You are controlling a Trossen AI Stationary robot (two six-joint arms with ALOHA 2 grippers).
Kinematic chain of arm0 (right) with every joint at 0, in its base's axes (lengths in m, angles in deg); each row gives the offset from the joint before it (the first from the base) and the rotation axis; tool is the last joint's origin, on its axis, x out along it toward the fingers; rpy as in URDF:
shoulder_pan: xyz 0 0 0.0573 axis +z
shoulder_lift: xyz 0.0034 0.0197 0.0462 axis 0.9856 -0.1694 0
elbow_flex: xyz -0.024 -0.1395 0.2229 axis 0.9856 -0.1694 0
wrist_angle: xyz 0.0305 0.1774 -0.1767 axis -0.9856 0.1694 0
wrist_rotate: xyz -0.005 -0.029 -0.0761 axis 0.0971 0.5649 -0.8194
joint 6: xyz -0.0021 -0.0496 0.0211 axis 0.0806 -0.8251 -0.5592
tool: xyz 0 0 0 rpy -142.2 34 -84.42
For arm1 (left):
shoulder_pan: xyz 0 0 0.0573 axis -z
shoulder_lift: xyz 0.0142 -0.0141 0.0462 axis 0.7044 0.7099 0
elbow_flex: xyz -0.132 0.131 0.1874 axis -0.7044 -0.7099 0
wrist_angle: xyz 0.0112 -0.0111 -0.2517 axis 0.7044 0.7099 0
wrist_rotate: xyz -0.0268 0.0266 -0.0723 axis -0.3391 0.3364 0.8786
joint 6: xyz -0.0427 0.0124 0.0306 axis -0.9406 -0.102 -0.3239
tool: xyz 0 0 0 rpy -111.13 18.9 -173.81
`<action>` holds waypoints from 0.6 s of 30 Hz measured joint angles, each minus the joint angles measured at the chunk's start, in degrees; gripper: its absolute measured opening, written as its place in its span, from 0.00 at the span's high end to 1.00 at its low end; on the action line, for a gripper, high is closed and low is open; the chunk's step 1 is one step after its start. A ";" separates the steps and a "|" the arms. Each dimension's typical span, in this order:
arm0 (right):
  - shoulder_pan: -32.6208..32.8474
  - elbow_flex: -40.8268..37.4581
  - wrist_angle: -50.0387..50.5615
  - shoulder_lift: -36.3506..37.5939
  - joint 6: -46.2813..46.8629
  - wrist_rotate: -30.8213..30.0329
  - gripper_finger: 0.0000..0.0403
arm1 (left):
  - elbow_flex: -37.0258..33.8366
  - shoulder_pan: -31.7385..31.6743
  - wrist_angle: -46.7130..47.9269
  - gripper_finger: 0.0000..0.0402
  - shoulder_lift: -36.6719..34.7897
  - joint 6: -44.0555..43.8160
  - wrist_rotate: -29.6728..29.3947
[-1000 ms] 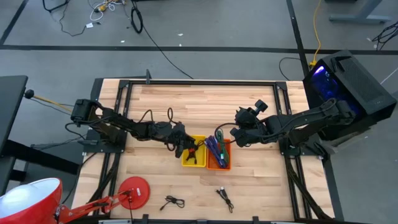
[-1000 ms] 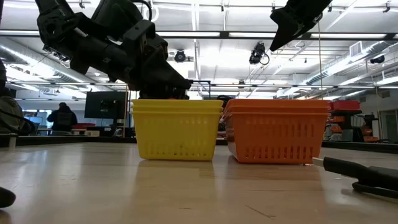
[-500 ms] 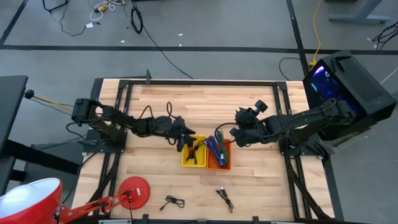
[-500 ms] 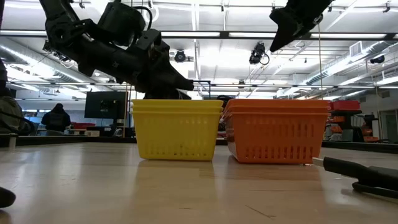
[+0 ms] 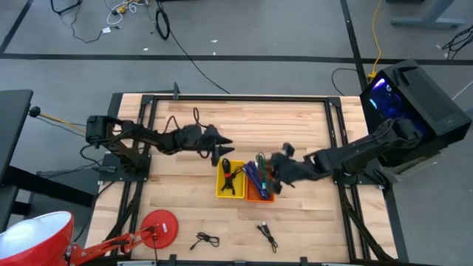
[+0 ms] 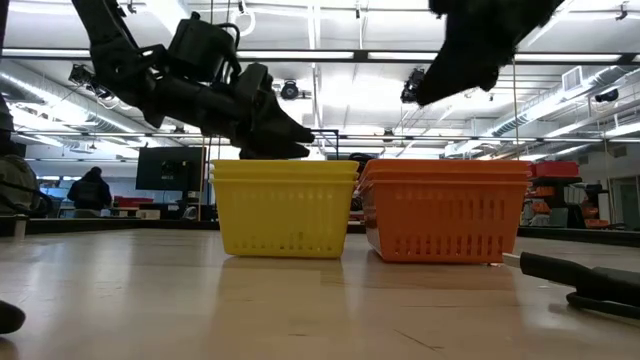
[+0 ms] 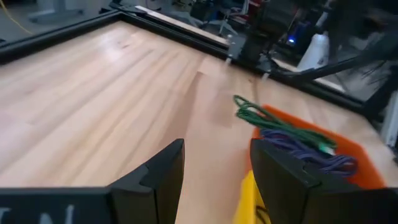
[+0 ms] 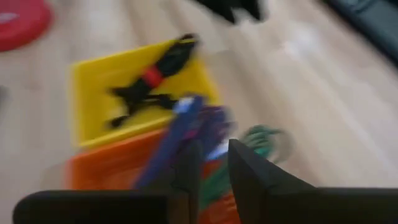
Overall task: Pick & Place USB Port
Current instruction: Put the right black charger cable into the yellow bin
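A yellow basket (image 5: 230,180) and an orange basket (image 5: 259,182) stand side by side at mid-table. A black cable with a red band (image 8: 152,78) lies in the yellow basket (image 8: 93,118). Green and purple cables (image 7: 292,140) fill the orange basket. My left gripper (image 5: 222,150) hovers open just beyond the yellow basket's far rim, and its fingers (image 7: 214,168) hold nothing. My right gripper (image 5: 276,174) hangs above the orange basket's right side with a narrow gap between its fingers (image 8: 214,165), also empty. Two loose black cables (image 5: 205,240) (image 5: 267,235) lie near the table's near edge.
A red disc (image 5: 157,225) sits at the near left corner. The table's black frame rail (image 5: 236,98) runs along the far edge. In the low view a black cable (image 6: 585,280) lies near the right, in front of the baskets (image 6: 285,210). Bare wood spreads beyond the baskets.
My left gripper has drawn up out of the yellow basket and back toward the far edge, empty, while the black cable stays in the basket. My right arm has swung toward the near edge and left, bringing its gripper down over the orange basket's right side.
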 joint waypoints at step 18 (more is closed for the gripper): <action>23.41 1.68 -12.06 -9.22 30.84 -2.69 0.93 | 0.00 -9.29 1.06 0.53 0.00 2.62 17.07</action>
